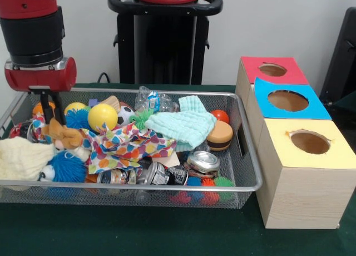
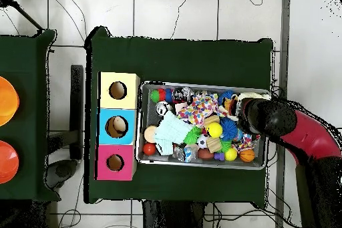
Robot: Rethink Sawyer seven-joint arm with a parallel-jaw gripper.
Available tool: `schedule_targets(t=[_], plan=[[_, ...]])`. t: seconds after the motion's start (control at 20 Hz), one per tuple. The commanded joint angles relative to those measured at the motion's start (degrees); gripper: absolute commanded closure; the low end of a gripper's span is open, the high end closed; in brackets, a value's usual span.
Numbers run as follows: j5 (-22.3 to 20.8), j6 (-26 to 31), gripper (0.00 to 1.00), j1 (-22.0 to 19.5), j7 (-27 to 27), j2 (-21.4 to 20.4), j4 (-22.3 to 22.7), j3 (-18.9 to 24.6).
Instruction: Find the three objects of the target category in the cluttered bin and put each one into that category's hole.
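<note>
Cluttered wire bin beside red, blue, yellow holes.

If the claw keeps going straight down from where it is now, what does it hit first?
Most likely the brown plush toy at the bin's end, directly under the claw. The claw's tips are already among the clutter there, so depth is hard to judge; the patterned cloth beside it is also possible.

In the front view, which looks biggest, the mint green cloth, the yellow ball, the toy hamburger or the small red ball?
Largest to smallest as they look in the front view:
1. mint green cloth
2. yellow ball and toy hamburger: too alike to rank, and the hamburger is partly hidden by the cloth
3. small red ball, also partly hidden
</note>
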Motion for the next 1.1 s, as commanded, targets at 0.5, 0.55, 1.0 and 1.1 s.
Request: schedule_targets(t=[0.5, 0.55, 1.0, 1.1], plan=[[-1.6, -2.6, 1.0, -1.3, -0.2, -0.6, 4.2, 5.0], [-1.6, -2.6, 1.0, -1.2, -0.1, -0.6, 4.2, 5.0], [-2.2, -3.0, 1.0, -0.9, 0.0, -0.7, 4.2, 4.6], [-2.2, -2.9, 1.0, -0.9, -0.1, -0.7, 4.2, 4.6]])
